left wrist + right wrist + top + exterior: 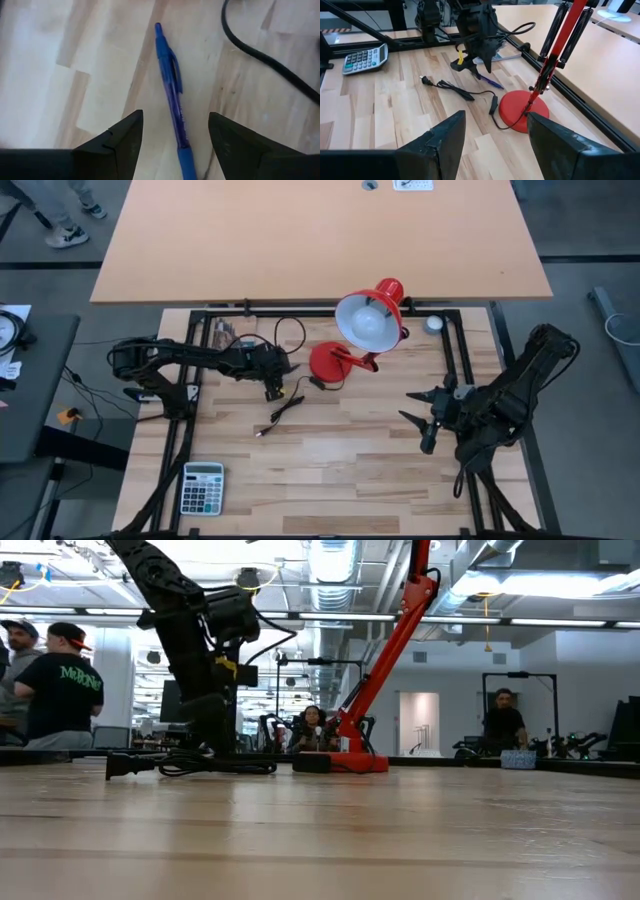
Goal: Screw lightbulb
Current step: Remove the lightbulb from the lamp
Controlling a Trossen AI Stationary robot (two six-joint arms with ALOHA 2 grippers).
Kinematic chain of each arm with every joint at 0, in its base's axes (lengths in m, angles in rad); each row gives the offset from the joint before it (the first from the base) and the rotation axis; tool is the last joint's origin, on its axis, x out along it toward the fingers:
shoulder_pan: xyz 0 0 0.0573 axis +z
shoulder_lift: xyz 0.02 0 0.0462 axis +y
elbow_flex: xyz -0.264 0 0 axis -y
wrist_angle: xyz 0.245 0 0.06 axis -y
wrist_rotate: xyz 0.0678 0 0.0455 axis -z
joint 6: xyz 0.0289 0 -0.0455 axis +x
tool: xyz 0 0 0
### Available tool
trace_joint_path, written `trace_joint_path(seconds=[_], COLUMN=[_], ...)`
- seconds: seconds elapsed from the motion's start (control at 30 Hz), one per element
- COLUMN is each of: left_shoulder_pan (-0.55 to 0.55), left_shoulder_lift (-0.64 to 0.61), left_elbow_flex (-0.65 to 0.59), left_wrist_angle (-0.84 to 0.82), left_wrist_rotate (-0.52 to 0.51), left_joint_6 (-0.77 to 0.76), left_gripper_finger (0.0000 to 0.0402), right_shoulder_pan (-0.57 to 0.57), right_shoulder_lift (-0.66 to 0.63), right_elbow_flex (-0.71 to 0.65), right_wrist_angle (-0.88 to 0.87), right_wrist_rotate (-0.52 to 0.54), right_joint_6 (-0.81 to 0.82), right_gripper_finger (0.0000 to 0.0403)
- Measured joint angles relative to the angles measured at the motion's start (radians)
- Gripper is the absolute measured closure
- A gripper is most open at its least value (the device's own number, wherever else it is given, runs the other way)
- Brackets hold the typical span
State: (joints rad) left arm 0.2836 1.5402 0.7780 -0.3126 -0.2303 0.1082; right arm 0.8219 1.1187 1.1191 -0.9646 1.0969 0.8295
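A red desk lamp stands on its round base (pixel 328 364) at the table's far middle, its shade (pixel 372 318) showing a white inside. I cannot make out the lightbulb as a separate thing. A blue pen (pixel 171 85) lies flat on the wood. My left gripper (pixel 175 120) hangs open just above the pen, one finger on either side and neither touching it; the high view shows this gripper (pixel 273 388) left of the lamp base. My right gripper (pixel 405 406) stands open over the table's right half, nothing between its fingers, pointing toward the lamp.
The lamp's black cord and plug (pixel 283 410) trail over the table near the pen. A calculator (pixel 202 486) lies at the near left corner. A small round grey object (pixel 433 324) sits at the far right. An orange tabletop (pixel 320 240) lies beyond. People stand in the room behind.
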Motion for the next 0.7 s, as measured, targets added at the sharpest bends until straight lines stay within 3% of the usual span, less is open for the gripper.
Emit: trace_joint_path(seconds=[0.3, 0.7], left_shoulder_pan=[0.002, 0.002], left_shoulder_lift=[0.006, 0.058], left_elbow_flex=[-0.040, -0.039], left_wrist_angle=[0.026, 0.051], left_wrist_rotate=[0.015, 0.040], left_joint_6=[0.018, 0.003], left_gripper_finger=[0.0214, 0.0296], right_shoulder_pan=[0.000, 0.000], right_shoulder_lift=[0.000, 0.000], right_elbow_flex=[0.000, 0.001], right_wrist_angle=[0.000, 0.000], right_wrist_rotate=[0.001, 0.003], right_joint_6=[0.000, -0.001], right_gripper_finger=[0.0179, 0.0179])
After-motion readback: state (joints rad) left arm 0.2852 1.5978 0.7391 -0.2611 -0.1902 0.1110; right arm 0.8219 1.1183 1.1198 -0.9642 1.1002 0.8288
